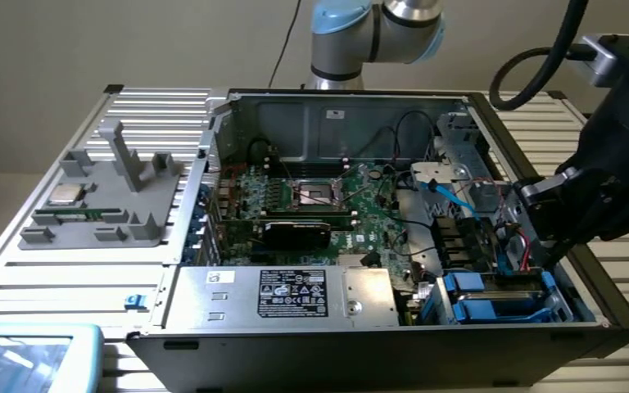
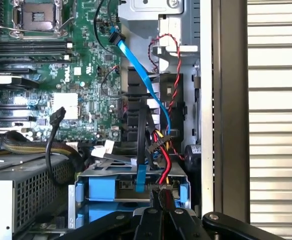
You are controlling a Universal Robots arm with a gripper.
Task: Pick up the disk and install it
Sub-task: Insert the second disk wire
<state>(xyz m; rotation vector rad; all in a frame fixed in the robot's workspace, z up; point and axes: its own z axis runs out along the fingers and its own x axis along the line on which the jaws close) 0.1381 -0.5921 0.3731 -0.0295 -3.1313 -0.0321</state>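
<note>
The disk lies in its bright blue frame inside the drive bay at the front corner of the open computer case, on the exterior view's right. The wrist view has the blue frame and the disk's grey face just ahead of my fingers. My gripper hangs over the bay's back edge, close to the case's side wall. Its black fingers are pressed together, shut, with nothing visible between them. Cables cross over the disk near the fingertips.
A blue data cable and red, yellow and black wires run down to the bay. A large grey metal box with a black label sits beside it. The motherboard fills the case floor. A grey fixture holds a small chip.
</note>
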